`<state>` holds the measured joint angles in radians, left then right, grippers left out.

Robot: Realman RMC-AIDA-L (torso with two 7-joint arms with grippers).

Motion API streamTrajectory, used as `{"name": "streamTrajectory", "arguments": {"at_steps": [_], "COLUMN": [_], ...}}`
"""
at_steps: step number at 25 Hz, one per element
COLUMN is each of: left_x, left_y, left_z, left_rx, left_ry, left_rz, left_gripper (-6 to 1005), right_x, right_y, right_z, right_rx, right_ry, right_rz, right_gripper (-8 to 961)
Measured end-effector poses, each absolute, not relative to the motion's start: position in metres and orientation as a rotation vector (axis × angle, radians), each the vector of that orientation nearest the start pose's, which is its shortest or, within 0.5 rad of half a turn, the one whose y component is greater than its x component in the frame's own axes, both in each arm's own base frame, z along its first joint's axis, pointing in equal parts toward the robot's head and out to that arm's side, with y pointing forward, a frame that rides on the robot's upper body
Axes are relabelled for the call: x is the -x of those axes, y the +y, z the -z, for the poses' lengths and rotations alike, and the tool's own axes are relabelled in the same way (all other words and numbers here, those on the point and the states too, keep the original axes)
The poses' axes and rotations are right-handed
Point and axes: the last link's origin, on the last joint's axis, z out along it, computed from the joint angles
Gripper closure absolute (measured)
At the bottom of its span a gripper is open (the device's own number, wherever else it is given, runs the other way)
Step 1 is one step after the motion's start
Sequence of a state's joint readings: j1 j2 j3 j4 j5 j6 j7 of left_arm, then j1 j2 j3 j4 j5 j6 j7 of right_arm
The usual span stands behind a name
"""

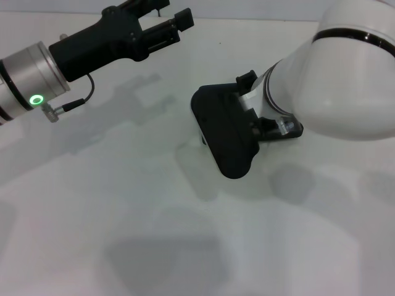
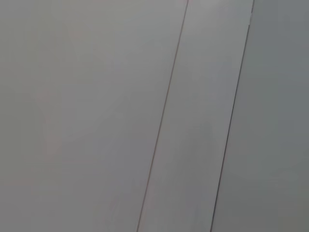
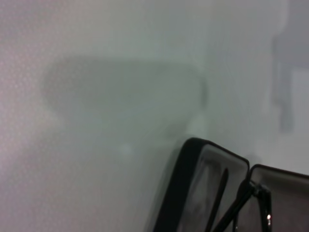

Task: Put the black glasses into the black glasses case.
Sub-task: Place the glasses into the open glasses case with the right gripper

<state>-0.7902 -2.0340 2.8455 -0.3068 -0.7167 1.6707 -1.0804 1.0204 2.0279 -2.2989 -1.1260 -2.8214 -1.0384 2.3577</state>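
Note:
The black glasses case (image 1: 225, 132) lies on the white table at centre, right under my right wrist. In the right wrist view the case (image 3: 179, 183) is open and shows its greyish lining. The black glasses (image 3: 251, 187) are over the open case, their slim temple arms reaching down into it. I cannot tell whether they rest in it or are held. My right gripper (image 1: 271, 123) is at the case, mostly hidden by the white arm. My left gripper (image 1: 166, 15) is open and empty, raised at the far left, well away from the case.
The white table (image 1: 123, 216) carries nothing else that shows, only shadows. The left wrist view shows only plain grey panels (image 2: 96, 116) with thin seams.

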Motion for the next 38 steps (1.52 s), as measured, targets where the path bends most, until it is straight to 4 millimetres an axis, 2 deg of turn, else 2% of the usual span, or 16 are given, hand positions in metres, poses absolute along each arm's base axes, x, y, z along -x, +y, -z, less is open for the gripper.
{"name": "streamTrajectory", "arguments": {"at_steps": [26,38], "left_x": [0.2208,0.2222], "left_y": [0.3711,0.371], "left_z": [-0.015,-0.0155], "left_rx": [2.401,2.398], "left_ry": [-0.496,-0.498], "left_rz": [1.209,1.204], "left_gripper": [200,200], "right_x": [-0.0835,-0.0757], "right_y": [0.3751,0.371], "right_z": [0.1193,0.1185], "right_rx": [2.363,2.392], "right_ry": [-0.917,-0.895], "right_rz": [1.022,0.98], "right_gripper": [788,758]}}
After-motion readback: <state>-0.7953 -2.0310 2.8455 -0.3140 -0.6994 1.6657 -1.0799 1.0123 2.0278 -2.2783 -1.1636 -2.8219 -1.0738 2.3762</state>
